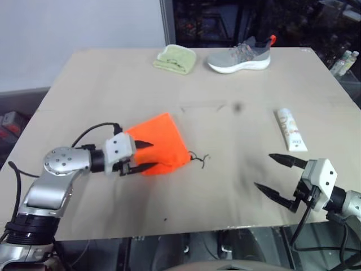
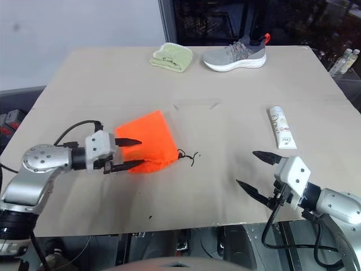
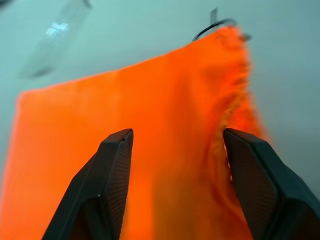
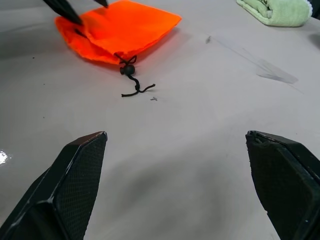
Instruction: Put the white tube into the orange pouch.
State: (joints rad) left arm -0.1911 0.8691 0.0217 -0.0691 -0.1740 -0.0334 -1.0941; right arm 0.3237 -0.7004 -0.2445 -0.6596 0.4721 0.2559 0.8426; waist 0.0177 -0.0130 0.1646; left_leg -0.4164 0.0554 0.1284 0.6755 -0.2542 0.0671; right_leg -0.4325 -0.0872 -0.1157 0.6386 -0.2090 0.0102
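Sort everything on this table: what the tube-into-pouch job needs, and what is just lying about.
Job:
white tube
orange pouch, its cord
left gripper, right gripper, both with open jaws

Lying about:
grey shoe
green cloth
small bottles

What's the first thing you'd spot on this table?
The bright orange pouch jumps out, lying near the table's front left with the left gripper open at its edge. A white tube lies over to the right, beyond the open right gripper. A grey shoe and a green cloth sit at the far edge.
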